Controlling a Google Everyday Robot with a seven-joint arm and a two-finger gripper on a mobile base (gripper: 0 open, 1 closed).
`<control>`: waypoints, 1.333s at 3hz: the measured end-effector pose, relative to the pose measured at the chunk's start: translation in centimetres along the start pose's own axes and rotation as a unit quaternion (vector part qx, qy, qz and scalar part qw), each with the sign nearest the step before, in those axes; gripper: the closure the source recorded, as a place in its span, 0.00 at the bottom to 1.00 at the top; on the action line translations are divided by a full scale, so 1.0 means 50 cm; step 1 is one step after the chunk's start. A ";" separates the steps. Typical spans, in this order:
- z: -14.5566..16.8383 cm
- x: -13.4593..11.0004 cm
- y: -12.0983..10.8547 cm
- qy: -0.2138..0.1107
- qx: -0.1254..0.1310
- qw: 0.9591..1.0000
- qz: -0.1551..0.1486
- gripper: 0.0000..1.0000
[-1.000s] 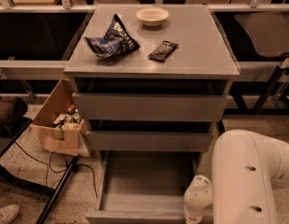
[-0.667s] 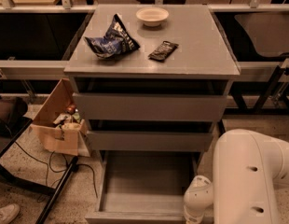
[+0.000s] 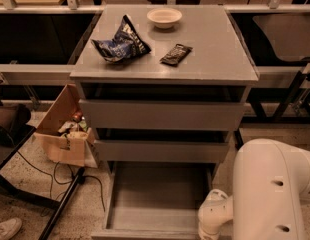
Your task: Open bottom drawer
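Evidently little has shifted over the last second: the bottom drawer (image 3: 157, 196) stands pulled out slightly further than it did a moment ago, and the robot's white arm (image 3: 270, 189) has budged only slightly from its place at the drawer's right front corner. To my eye that slight movement means the pull itself is still going on and the task is not yet done. The drawer is the lowest of the grey desk's (image 3: 217, 64) three, down at floor level and drawn well forward of the two above it, so I look straight down into it. It is a plain shallow grey tray with nothing in it that I can make out, low side walls and a flat, handleless front lip right at the near edge of what I can see. The middle drawer front (image 3: 162, 151) and the taller top drawer front (image 3: 162, 115) sit back under the desk's top, each with a dark gap above it. The arm's rounded wrist joint (image 3: 215, 219) hangs just beside the tray's right wall, but the gripper itself lies below it and out of sight, so whether the jaws are released, clenched or holding the drawer front I cannot tell. A cardboard box (image 3: 62, 134) of odds and ends stands on the floor by the desk's left side, apart from the open tray.
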State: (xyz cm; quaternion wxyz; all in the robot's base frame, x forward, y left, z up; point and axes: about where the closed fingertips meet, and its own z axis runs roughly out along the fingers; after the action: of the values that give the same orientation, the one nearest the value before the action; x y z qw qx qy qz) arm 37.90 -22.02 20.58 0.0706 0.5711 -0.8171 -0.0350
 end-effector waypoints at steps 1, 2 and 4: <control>-0.003 0.005 0.006 0.002 -0.004 1.000 0.004 1.00; -0.017 0.008 0.020 0.003 -0.013 1.000 0.016 1.00; -0.034 0.079 0.115 0.020 -0.056 0.998 0.038 1.00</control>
State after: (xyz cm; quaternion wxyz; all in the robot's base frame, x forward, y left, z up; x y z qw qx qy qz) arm 31.48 -23.68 23.34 0.1201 0.5351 -0.8335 -0.0663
